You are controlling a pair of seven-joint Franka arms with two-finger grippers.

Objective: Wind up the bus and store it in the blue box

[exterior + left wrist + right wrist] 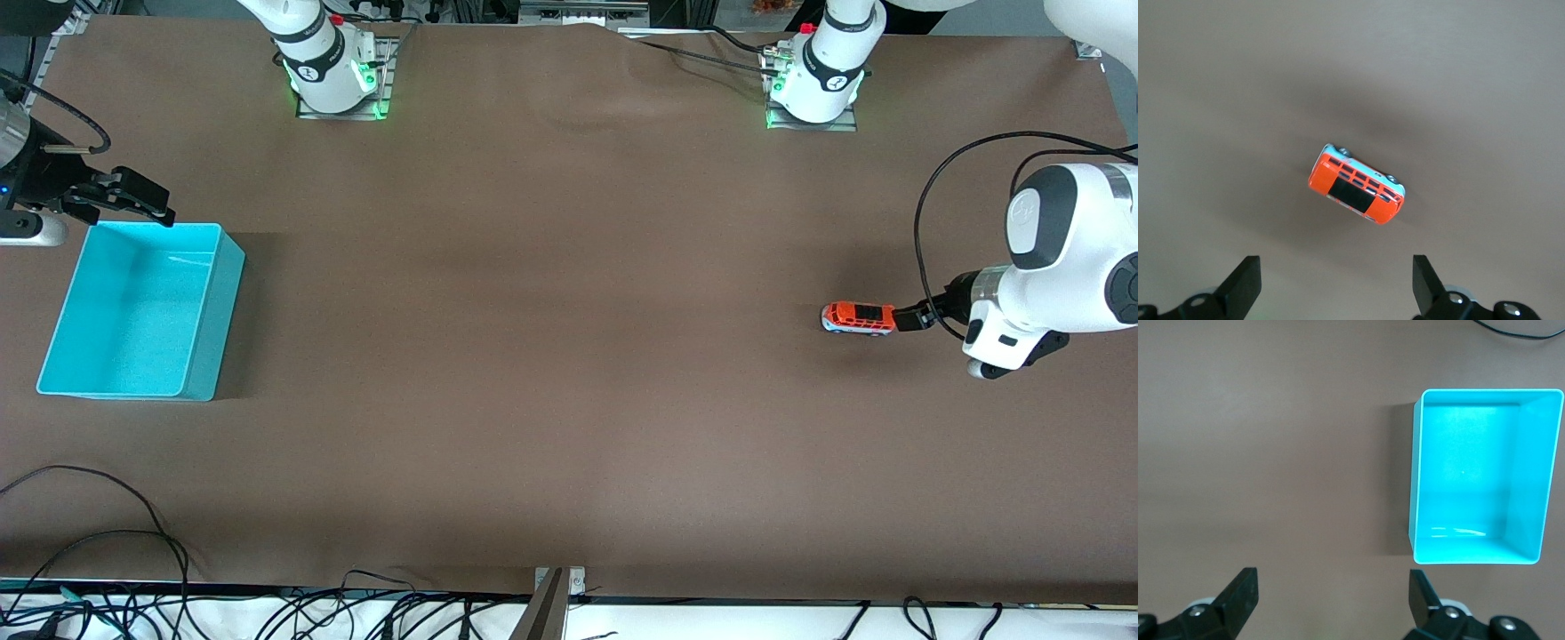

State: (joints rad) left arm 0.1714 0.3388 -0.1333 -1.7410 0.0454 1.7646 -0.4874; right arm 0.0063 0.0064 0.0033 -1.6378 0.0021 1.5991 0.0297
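Front view: small orange-red toy bus (858, 317) sitting on brown table (551, 356) toward the left arm's end, turquoise plastic open box (200, 311) resting toward the right arm's end. Left wrist view: left gripper (1337, 283) hanging wide open over bus (1357, 184), gripping nothing. Right wrist view: right gripper (1333, 597) hovering wide open near box (1416, 480), gripping nothing.

Orange-red bus (858, 317) upright on table, well apart from empty blue box (200, 302).

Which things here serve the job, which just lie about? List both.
Job: small orange-red toy bus; turquoise plastic open-topped box, empty; left gripper, open over the bus; right gripper, open beside the box.

Lying about: black cables along the table's nearer edge.
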